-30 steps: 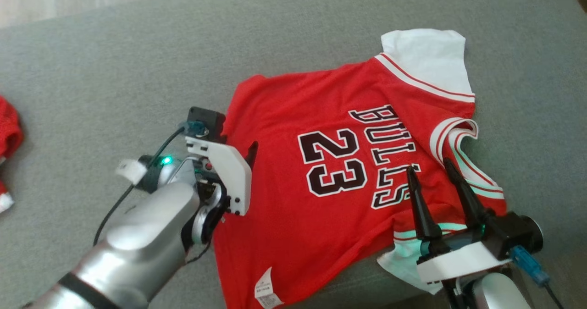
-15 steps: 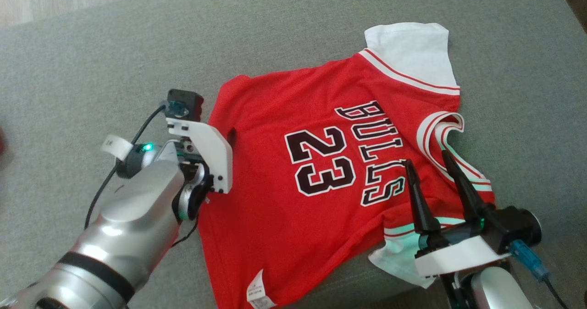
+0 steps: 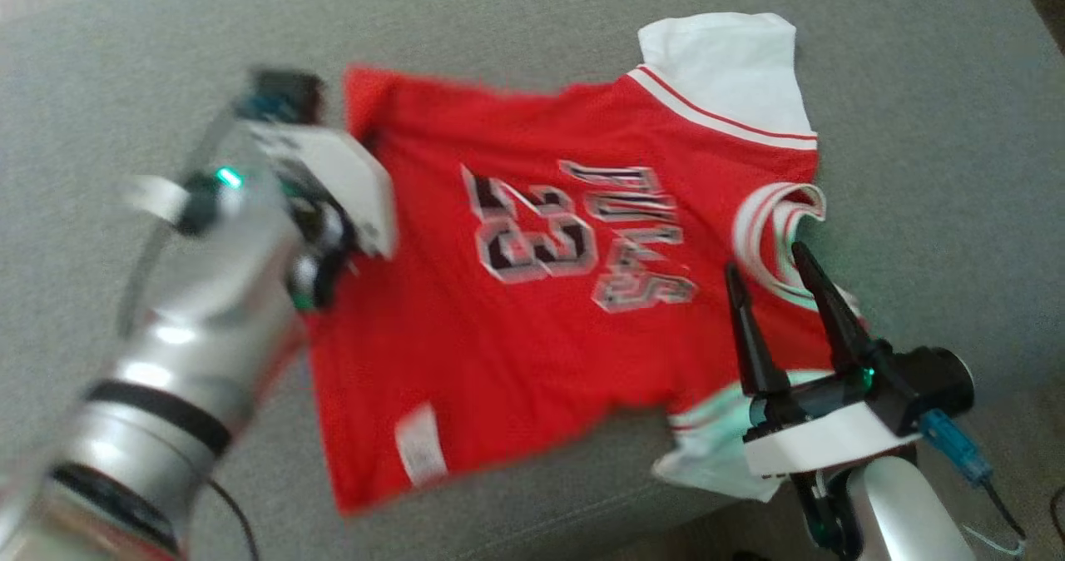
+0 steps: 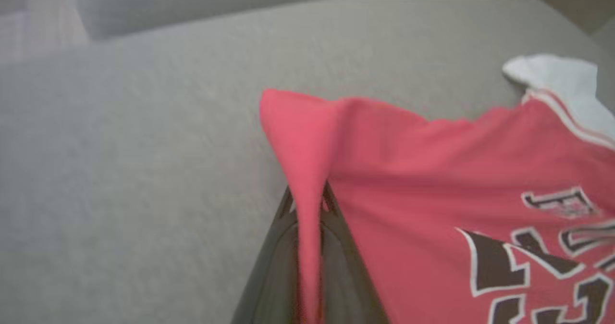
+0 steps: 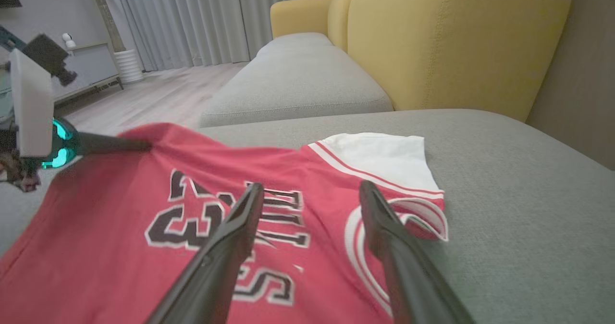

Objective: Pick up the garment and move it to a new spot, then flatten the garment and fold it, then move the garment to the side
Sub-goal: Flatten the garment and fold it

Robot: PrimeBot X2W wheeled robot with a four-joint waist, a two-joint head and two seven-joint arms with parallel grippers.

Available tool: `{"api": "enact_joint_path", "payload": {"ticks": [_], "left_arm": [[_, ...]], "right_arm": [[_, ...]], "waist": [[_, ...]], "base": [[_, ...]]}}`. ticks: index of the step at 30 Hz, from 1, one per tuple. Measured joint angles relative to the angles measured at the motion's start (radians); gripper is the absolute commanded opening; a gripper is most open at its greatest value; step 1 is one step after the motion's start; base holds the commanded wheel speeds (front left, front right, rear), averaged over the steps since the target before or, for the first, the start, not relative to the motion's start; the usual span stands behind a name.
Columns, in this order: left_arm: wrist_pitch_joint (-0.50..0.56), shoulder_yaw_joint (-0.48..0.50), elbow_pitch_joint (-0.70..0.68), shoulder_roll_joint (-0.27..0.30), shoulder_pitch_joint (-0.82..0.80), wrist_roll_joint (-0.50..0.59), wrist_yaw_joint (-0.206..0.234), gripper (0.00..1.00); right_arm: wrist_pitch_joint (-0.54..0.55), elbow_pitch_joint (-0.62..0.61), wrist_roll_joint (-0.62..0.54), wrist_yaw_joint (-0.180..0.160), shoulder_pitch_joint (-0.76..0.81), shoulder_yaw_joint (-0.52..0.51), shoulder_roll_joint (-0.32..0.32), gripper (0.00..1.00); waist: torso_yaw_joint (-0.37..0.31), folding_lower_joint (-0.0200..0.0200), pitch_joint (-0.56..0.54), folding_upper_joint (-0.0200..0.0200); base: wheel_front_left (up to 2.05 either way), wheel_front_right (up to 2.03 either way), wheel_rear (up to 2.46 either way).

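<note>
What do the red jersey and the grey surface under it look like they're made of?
The jersey: thin, soft fabric, likely a synthetic sports knit, matte; it drapes in a limp fold where the left gripper pinches its corner. The cushion: grey woven upholstery fabric, matte, with a fine flecked texture.

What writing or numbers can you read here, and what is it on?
"23": black with white edging, on the red jersey.
"BULLS", likely: beside the number on the jersey; smeared by blur, the final "S" clearest.
White tag at the jersey's hem: too blurred to read.
</note>
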Motion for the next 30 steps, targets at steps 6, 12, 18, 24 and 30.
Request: {"api": "enact_joint_path", "payload": {"ticks": [6, 12, 18, 24, 30], "left_arm": [[-0.072, 0.070, 0.090, 0.087, -0.138, 0.001, 0.017, 0.00], [-0.079, 0.080, 0.198, 0.136, -0.185, 0.017, 0.046, 0.00], [-0.126, 0.092, 0.270, 0.165, -0.191, 0.024, 0.088, 0.66], [-0.165, 0.123, 0.273, 0.153, -0.185, -0.013, 0.057, 1.00], [-0.280, 0.173, 0.194, 0.135, -0.111, -0.049, 0.027, 1.00]], "right_arm": [[0.000, 0.002, 0.019, 0.000, -0.004, 0.016, 0.000, 1.00], [0.000, 0.006, 0.028, 0.000, -0.004, 0.030, 0.000, 1.00], [0.000, 0.009, 0.027, 0.000, -0.004, 0.023, 0.000, 1.00], [0.000, 0.011, 0.025, 0.000, -0.003, 0.011, 0.000, 1.00], [0.000, 0.009, -0.004, 0.000, 0.012, -0.027, 0.000, 1.00]], "waist": [[-0.038, 0.0000, 0.008, 0.0000], [-0.065, 0.0000, 0.009, 0.0000], [-0.064, 0.0000, 0.000, 0.0000], [-0.038, 0.0000, -0.019, 0.0000], [0.000, 0.0000, -0.067, 0.0000]], "base": [[0.00, 0.00, 0.00], [0.00, 0.00, 0.00], [0.00, 0.00, 0.00], [0.00, 0.00, 0.00], [0.00, 0.00, 0.00]]}}
